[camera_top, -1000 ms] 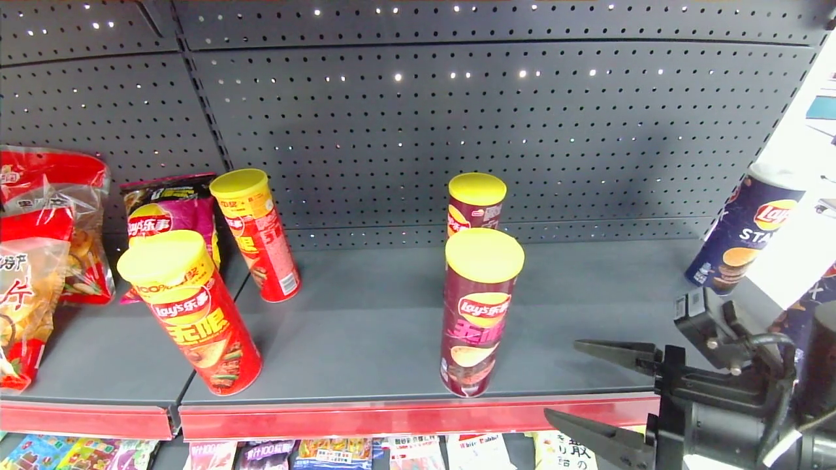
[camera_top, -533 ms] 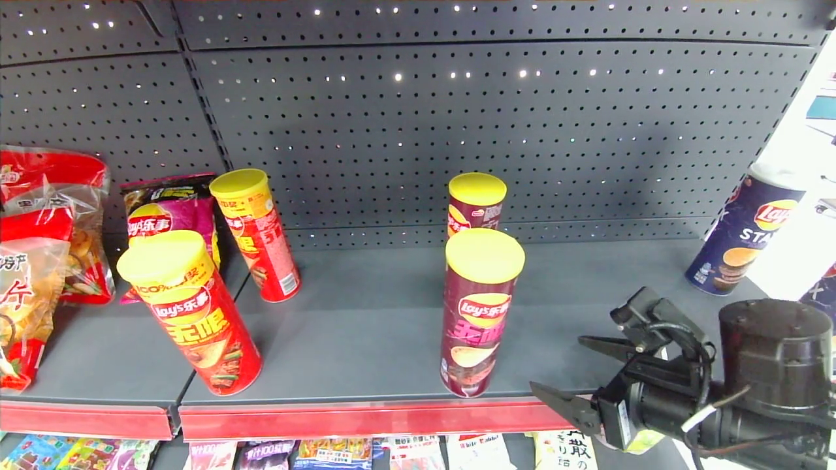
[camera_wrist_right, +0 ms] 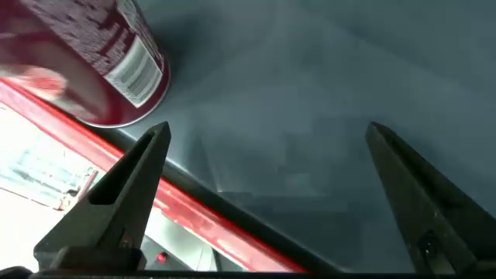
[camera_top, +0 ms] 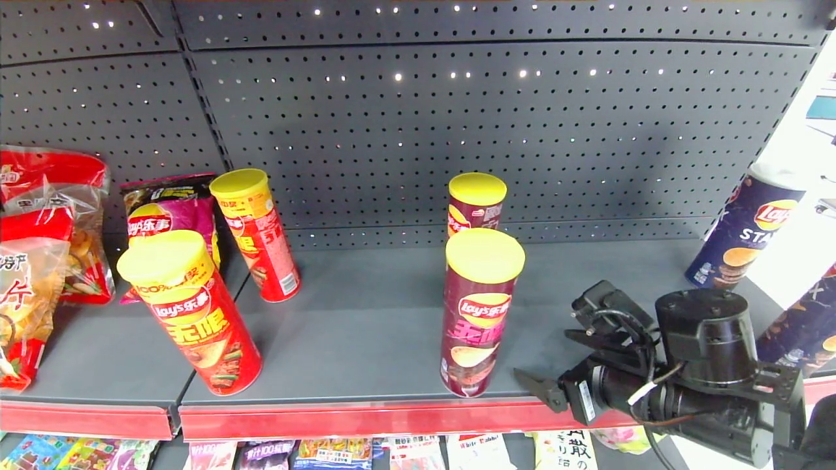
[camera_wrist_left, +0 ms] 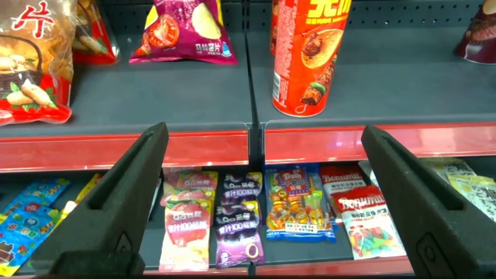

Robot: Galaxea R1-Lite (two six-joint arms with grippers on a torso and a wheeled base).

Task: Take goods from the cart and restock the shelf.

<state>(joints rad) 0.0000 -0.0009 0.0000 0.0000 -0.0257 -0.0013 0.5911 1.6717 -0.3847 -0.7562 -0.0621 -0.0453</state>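
Hovering just right of the front maroon chip can [camera_top: 482,307], the right gripper [camera_top: 545,356] carries nothing, jaws apart; the left gripper [camera_wrist_left: 263,194] likewise gapes empty. That can stands on the shelf [camera_top: 366,326]; restocking looks partly done

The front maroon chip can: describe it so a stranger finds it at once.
Find the grey shelf with the red front strip. Midway along stand two yellow-lidded maroon cans: the back can by the wall, and yours, the front can, at the edge.
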